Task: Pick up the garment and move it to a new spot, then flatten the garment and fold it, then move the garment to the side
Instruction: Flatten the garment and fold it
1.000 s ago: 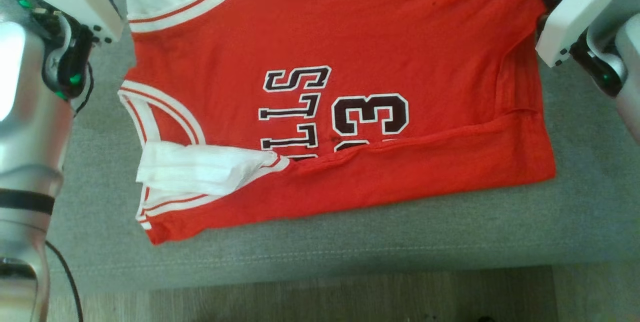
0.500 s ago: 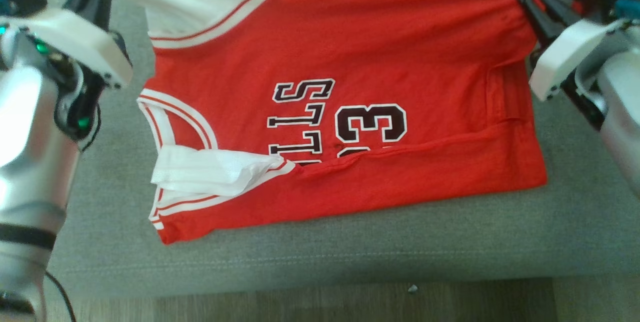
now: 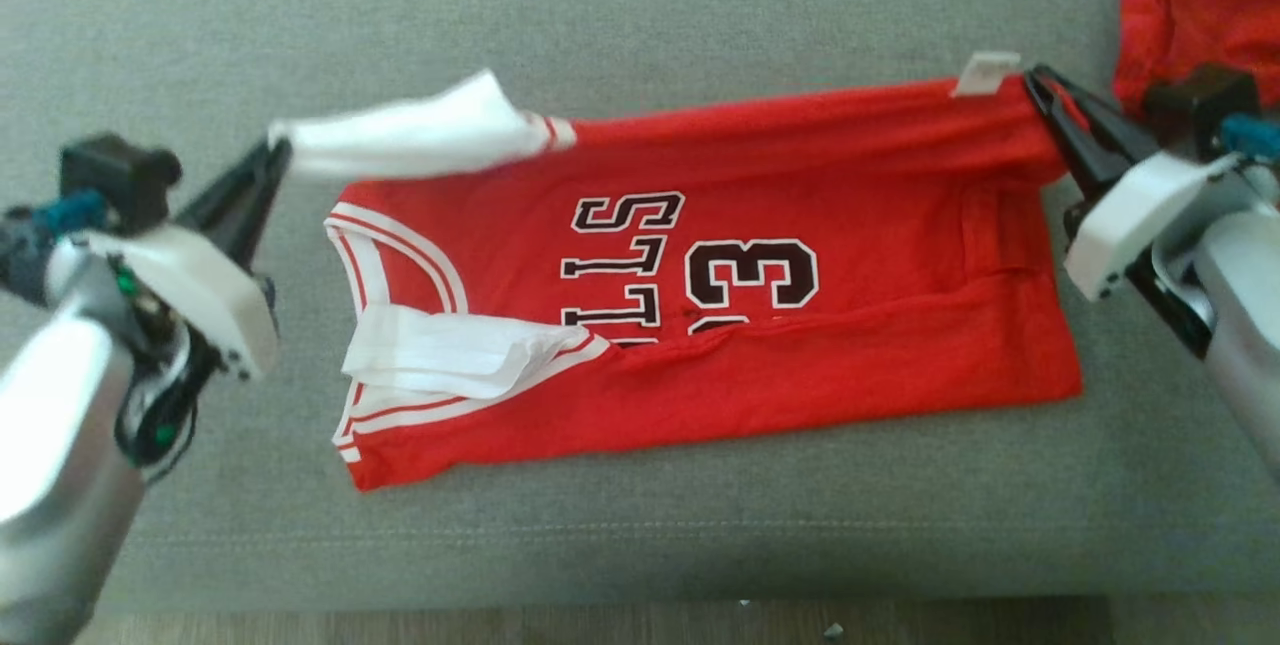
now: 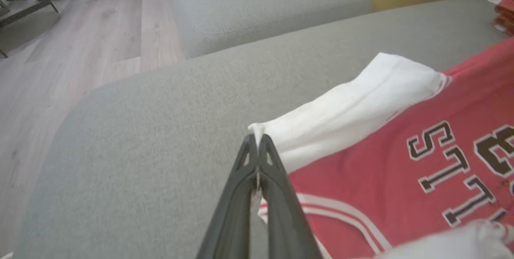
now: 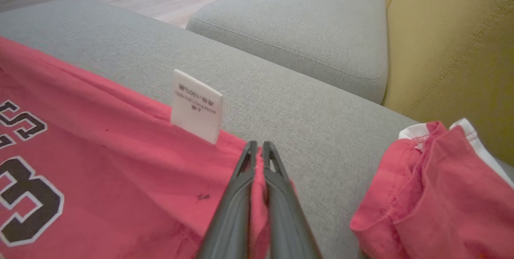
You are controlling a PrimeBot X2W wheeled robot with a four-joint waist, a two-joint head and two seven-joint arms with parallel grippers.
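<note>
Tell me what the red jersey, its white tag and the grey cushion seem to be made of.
Red jersey: probably soft matte knit cloth; it creases and drapes limply. White tag: perhaps stiff woven or papery label; it stands upright, printed. Grey cushion: matte woven upholstery; the weave grain shows.

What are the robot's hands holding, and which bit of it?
Both hold the red basketball jersey. The left fingers pinch the tip of its white sleeve; the right fingers pinch its red hem corner beside the white tag.
</note>
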